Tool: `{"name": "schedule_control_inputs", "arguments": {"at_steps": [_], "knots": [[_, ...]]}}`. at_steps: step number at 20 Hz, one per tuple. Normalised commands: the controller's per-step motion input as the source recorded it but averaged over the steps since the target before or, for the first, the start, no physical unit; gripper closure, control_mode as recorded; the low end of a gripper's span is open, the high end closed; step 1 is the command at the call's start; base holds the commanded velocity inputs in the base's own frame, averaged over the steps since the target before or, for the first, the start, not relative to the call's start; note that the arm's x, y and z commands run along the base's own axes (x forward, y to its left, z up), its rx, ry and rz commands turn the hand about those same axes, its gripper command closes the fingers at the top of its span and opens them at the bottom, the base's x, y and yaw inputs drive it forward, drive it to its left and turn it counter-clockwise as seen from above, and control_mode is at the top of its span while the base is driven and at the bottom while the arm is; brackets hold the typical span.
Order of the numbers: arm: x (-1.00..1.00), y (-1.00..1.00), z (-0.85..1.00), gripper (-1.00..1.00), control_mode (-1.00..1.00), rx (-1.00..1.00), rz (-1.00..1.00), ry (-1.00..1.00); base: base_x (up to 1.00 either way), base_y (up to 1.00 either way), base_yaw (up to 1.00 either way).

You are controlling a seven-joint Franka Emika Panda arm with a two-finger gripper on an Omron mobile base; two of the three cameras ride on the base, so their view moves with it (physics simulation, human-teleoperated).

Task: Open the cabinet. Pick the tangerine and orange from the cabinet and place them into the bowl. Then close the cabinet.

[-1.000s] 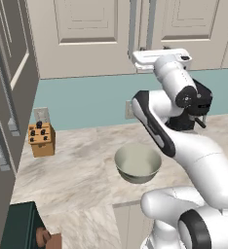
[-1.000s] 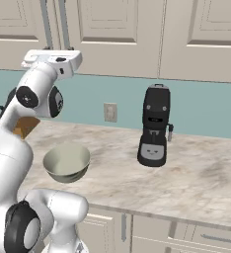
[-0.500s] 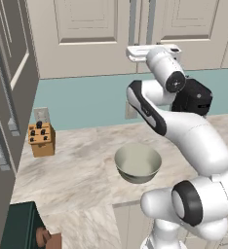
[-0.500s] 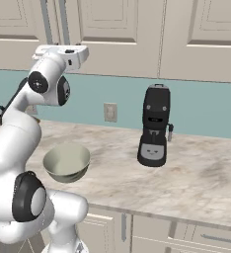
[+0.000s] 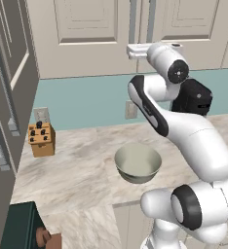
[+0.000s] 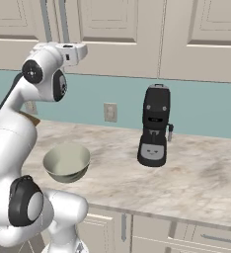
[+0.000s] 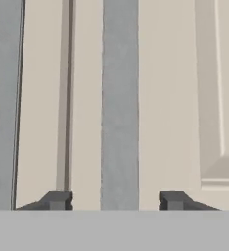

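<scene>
Cabinet: the beige wall cabinet (image 5: pixel 91 34) hangs above the counter with both panelled doors shut; two long vertical grey bar handles stand side by side at its centre seam.
Handle: in the hand view one grey bar handle (image 7: pixel 120 98) runs top to bottom between the two dark finger tips, with a gap on each side; the other bar shows at the far left edge of that view.
Gripper: the gripper (image 7: pixel 114 200) is raised against the cabinet front at the foot of the doors; its jaws stand apart on either side of the handle and touch nothing that can be seen, so it has hold of nothing.
Arm: the white arm reaches up from the base, its hand level with the bottom edge of the doors.
Bowl: the pale grey-beige bowl (image 5: pixel 138 163) sits upright and empty on the marbled counter (image 5: pixel 82 170), just in front of the arm's base and below the cabinet.
Coffee machine: a black coffee machine (image 6: pixel 155 126) stands on the counter by the teal backsplash, to the right of the bowl and apart from it.
Knife block: a small wooden knife block (image 5: pixel 41 139) stands at the left end of the counter, next to the dark grey tall cabinet (image 5: pixel 6 87).
Outlet: a wall outlet (image 6: pixel 110 112) sits on the backsplash between bowl and coffee machine.
</scene>
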Motion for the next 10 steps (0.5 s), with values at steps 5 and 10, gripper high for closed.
{"name": "schedule_control_inputs", "arguments": {"at_steps": [5, 10], "knots": [[0.00, 0.00, 0.00, 1.00, -1.00, 0.00, 0.00, 0.00, 0.00, 0.00, 0.00], [-0.20, -0.36, 0.00, 1.00, -1.00, 0.03, 0.00, 0.00, 0.00, 0.00, 0.00]]}}
